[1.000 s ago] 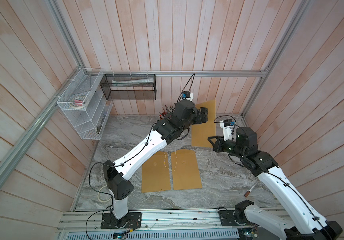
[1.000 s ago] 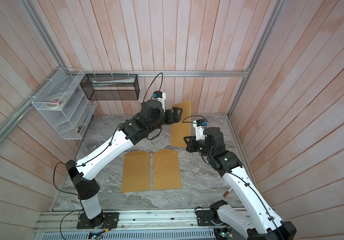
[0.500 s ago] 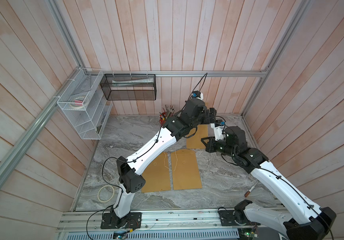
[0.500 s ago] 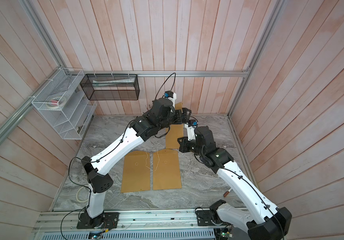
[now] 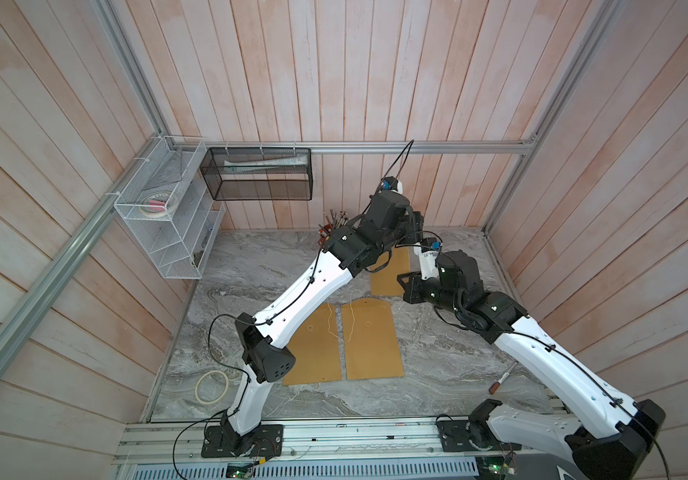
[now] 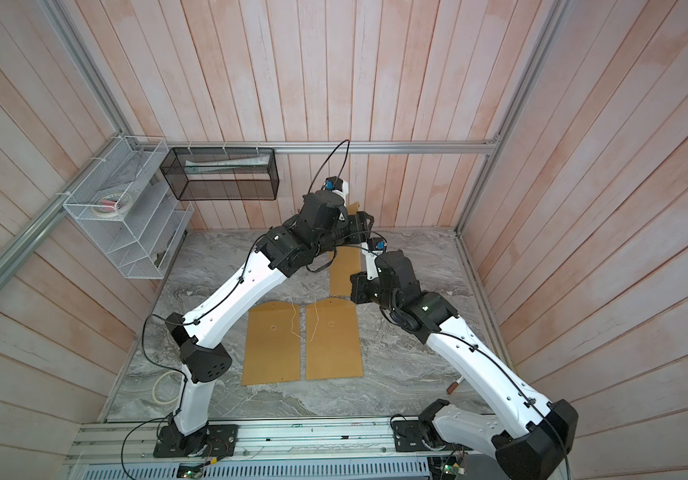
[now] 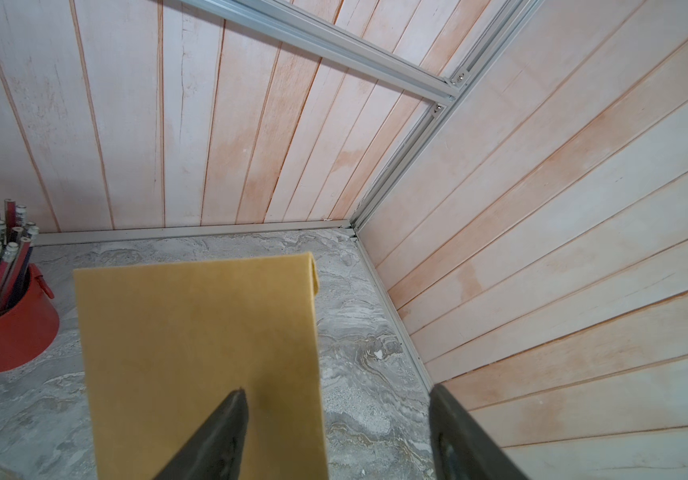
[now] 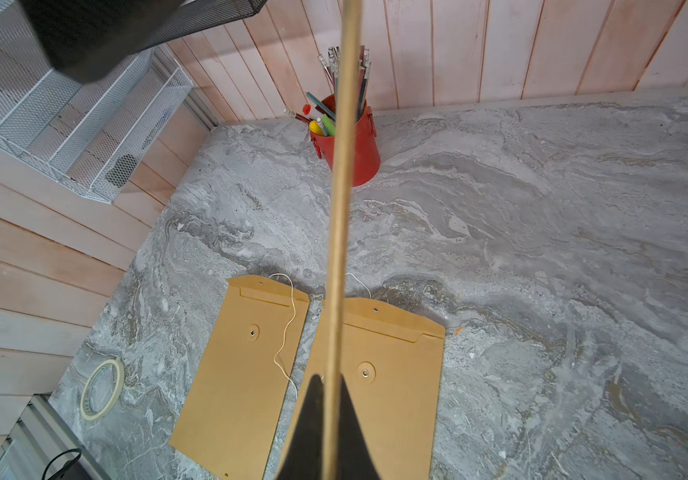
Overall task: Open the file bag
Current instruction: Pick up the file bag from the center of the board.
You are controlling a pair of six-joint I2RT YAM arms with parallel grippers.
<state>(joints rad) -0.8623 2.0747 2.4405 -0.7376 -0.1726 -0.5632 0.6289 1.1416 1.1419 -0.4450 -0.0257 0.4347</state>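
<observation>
File bag (image 5: 390,272), a brown envelope, is held raised over the far right part of the worktop (image 5: 450,365). The right claw (image 8: 331,399) is clamped on its near edge. The right arm bends in from the front with its wrist turned leftward. The left arm stretches far across. The left claw (image 7: 338,392) has its jaws apart, one finger (image 7: 226,432) lying across the bag's face. Two more bags (image 5: 371,336) lie flat side by side mid-worktop. A red pen pot (image 8: 354,141) stands by the planked back wall (image 5: 334,83).
</observation>
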